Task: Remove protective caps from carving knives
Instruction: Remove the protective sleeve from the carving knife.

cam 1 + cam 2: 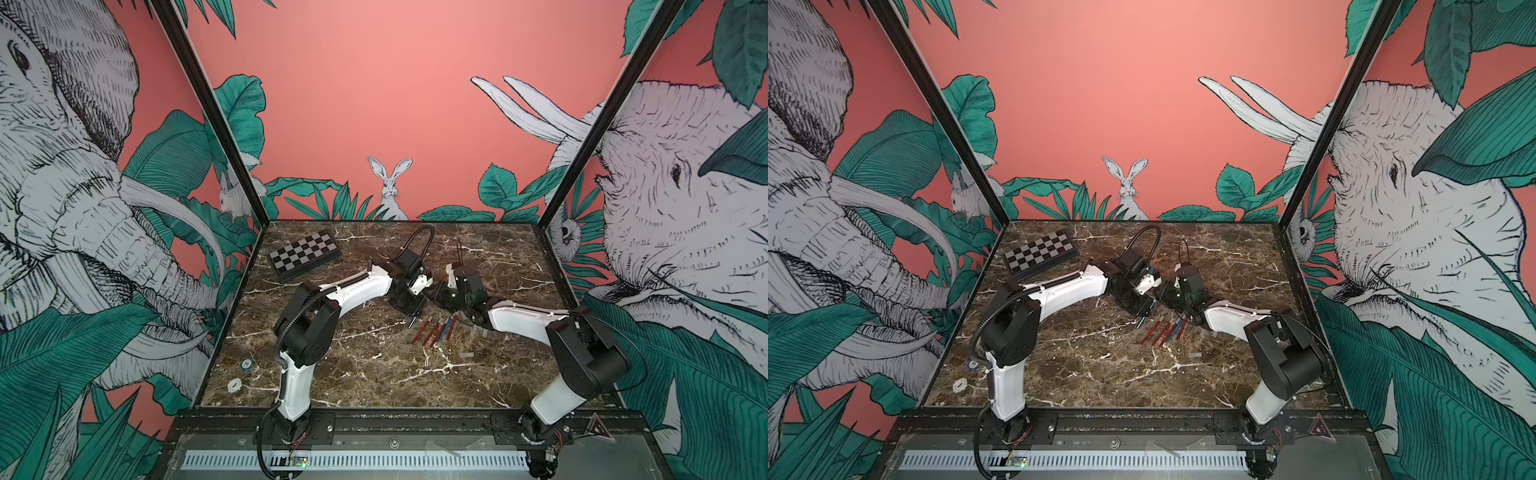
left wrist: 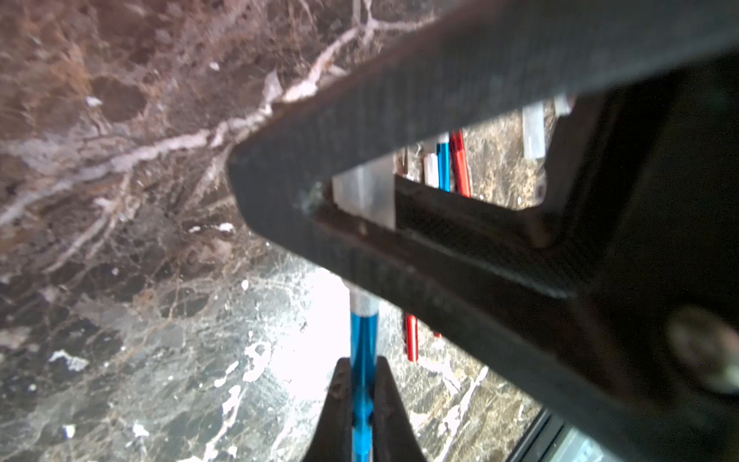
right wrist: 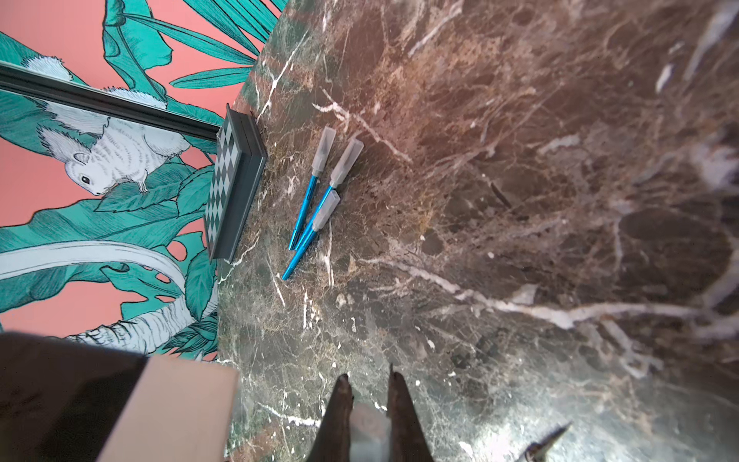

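Observation:
My left gripper is shut on the handle of a blue carving knife. The knife's capped end runs in between the right gripper's black fingers. My right gripper is shut on that clear protective cap, which the left wrist view also shows as a pale tube. In both top views the two grippers meet tip to tip above mid-table. Several red and blue knives lie in a row just in front. Three capped blue knives lie further back.
A folded black-and-silver checkered board sits at the back left. Loose clear caps lie on the marble to the right of the knife row. Two small round tokens rest near the table's left edge.

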